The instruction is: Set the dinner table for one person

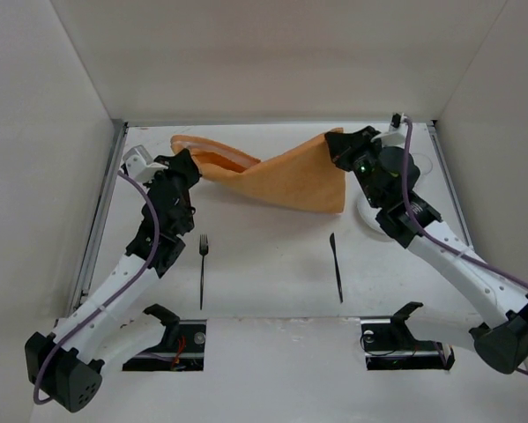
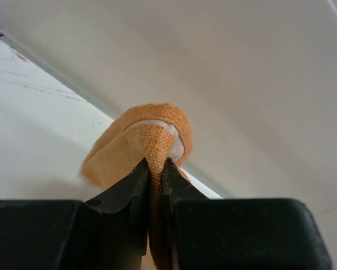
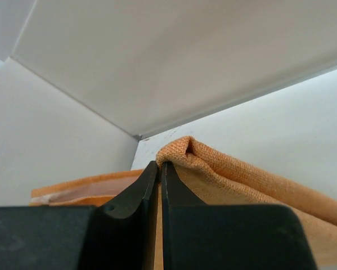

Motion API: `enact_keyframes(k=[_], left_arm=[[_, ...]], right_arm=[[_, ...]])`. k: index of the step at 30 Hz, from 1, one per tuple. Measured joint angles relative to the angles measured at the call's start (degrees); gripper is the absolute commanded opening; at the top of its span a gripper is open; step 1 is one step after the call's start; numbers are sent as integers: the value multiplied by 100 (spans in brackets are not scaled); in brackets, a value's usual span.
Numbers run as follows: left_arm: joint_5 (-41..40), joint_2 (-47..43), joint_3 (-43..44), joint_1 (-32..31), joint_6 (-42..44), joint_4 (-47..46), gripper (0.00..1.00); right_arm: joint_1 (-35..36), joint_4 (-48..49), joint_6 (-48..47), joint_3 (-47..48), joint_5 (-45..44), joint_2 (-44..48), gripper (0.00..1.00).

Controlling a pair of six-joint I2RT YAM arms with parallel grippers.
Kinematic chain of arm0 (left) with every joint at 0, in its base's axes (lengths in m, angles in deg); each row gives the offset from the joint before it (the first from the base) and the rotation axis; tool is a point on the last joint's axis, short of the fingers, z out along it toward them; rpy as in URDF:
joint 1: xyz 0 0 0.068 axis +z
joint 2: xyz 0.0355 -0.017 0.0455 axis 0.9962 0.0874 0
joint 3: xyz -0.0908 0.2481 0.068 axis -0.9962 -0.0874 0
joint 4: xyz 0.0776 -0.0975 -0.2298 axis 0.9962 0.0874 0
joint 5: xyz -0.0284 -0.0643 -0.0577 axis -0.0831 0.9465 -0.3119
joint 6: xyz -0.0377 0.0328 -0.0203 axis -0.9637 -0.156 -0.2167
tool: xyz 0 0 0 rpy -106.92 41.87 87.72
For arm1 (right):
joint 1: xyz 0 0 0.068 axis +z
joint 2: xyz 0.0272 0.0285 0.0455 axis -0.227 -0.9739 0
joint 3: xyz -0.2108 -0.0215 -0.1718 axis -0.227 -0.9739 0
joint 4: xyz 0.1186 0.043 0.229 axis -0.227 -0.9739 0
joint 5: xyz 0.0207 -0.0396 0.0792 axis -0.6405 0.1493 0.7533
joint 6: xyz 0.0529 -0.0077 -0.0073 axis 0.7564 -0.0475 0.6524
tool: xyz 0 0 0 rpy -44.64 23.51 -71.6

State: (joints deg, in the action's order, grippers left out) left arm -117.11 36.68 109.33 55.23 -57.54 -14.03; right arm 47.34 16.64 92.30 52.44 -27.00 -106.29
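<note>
My left claw (image 1: 186,167) and right claw (image 1: 338,146) each pinch one end of the orange mat (image 1: 290,181). It stretches sideways between them, past the fork (image 1: 202,269) and knife (image 1: 336,267)

Matte white back wall (image 1: 272,62); left wall (image 1: 34,176) & right wall (image 1: 501,106) join it at the corners, same white. White dinner table (image 1: 264,291) runs up to back wall's foot; light soft, even, w/ faint shadows there.
</note>
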Motion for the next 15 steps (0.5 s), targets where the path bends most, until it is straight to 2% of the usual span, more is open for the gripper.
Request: enact_keyframes(k=[4,8,15], left_arm=[[-26,247,286,11,109,4,6],[92,1152,1019,337,155,0,5],[756,3311,3298,1106,109,494,4]], right_arm=[[-35,-369,-92,254,17,-46,6],[-374,-645,-153,984,225,-844,4],[-914,-1456,-393,3672,490,-2879,4]])
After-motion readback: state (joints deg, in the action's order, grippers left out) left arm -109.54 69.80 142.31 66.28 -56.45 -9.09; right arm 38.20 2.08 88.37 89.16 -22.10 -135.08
